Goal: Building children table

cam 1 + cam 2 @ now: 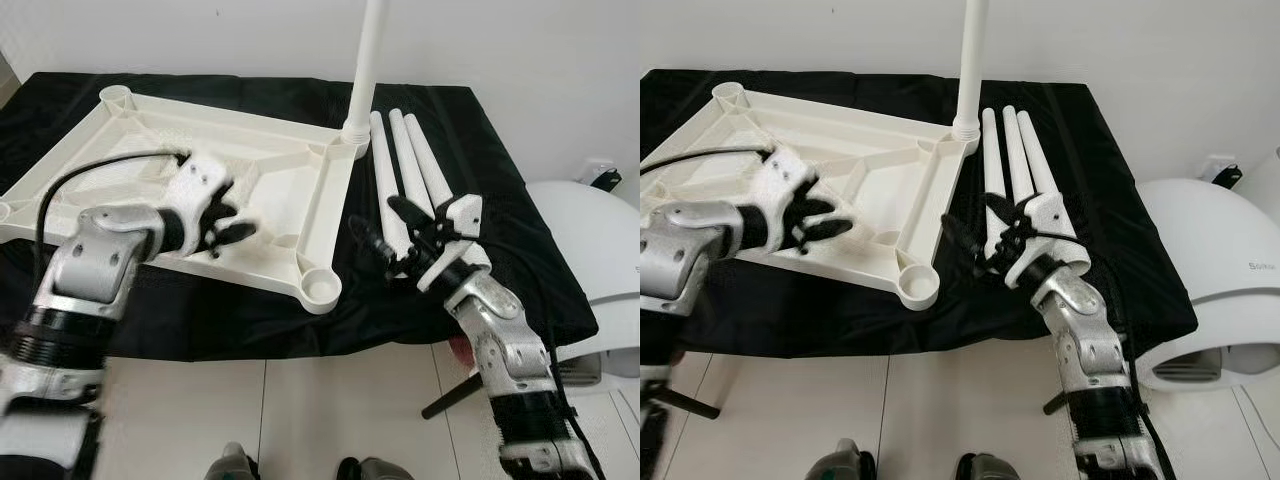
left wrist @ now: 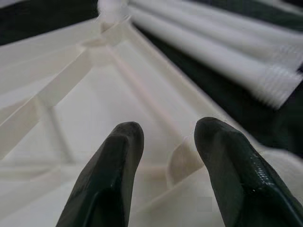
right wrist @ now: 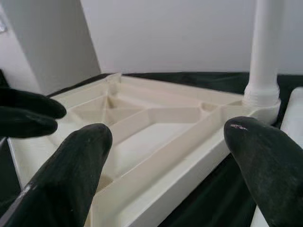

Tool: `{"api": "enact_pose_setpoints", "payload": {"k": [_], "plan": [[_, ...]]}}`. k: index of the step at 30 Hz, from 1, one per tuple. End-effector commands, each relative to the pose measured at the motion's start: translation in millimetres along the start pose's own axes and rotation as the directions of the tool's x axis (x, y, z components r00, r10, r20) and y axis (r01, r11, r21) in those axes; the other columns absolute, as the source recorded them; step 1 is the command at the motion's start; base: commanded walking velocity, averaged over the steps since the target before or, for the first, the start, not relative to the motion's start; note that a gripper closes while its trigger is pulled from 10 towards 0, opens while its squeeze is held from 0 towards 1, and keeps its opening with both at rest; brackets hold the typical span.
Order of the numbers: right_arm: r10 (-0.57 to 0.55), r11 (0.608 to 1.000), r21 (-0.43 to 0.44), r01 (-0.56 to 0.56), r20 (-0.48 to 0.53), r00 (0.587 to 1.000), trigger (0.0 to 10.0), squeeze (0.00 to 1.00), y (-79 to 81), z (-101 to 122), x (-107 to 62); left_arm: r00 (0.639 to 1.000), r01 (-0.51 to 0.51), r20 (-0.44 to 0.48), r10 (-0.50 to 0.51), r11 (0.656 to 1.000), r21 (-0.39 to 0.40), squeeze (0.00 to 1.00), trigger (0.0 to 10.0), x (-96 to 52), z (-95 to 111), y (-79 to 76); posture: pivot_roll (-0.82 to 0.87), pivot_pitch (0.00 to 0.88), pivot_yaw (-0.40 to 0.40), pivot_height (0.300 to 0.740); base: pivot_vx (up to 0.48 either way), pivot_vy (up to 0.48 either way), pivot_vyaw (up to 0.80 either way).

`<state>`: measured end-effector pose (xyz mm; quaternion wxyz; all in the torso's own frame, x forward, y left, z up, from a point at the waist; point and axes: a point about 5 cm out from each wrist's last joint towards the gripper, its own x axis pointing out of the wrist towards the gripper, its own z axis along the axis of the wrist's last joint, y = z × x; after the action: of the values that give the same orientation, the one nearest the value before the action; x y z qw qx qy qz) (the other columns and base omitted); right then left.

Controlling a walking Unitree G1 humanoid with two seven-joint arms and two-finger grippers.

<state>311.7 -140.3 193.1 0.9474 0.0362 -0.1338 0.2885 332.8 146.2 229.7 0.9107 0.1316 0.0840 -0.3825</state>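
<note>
A white tabletop (image 1: 270,150) lies upside down on a black cloth (image 1: 480,130). One white leg (image 1: 367,60) stands upright in its far right corner socket. Three more legs (image 1: 410,160) lie side by side on the cloth just right of it. My left gripper (image 1: 228,232) hovers open over the tabletop's near ribs, holding nothing; in the left wrist view its fingertips (image 2: 113,165) point toward the near corner socket (image 1: 320,285). My right gripper (image 1: 390,228) is open just above the near ends of the lying legs, and its wrist view faces the tabletop (image 3: 156,118) and the upright leg (image 3: 265,47).
A white rounded appliance (image 1: 590,230) stands on the floor at the right, close to the cloth's edge. A black rod (image 1: 455,398) lies on the pale tiled floor below my right arm. A white wall runs behind.
</note>
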Motion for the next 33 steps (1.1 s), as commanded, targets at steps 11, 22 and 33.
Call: {"api": "enact_pose_setpoints", "payload": {"k": [11, 22, 33], "plan": [[-0.302, 0.952, -0.076, 0.297, -0.061, 0.951, 10.0, 0.00, -34.0, -1.4, 18.4, 0.953, -0.179, 0.210, 0.218, 0.965, -0.190, 0.00, 10.0, 23.5, 14.0, -4.9, 0.03, 0.031, -0.047, 0.740, 0.000, 0.000, 0.00], [-0.418, 0.907, -0.017, 0.420, -0.148, 0.896, 10.0, 0.00, -46.9, -9.0, 29.5, 0.892, -0.321, 0.232, 0.388, 0.905, -0.280, 0.00, 10.0, 26.1, 3.3, -6.3, 0.03, 0.000, -0.054, 0.740, 0.000, 0.000, 0.00], [-0.393, 0.920, -0.071, 0.386, -0.146, 0.908, 10.0, 0.00, -34.3, -7.7, 49.0, 0.919, -0.247, 0.277, 0.281, 0.957, -0.151, 0.00, 10.0, 24.7, 8.2, -37.2, 0.04, 0.000, -0.057, 0.740, 0.000, 0.000, 0.00]]}}
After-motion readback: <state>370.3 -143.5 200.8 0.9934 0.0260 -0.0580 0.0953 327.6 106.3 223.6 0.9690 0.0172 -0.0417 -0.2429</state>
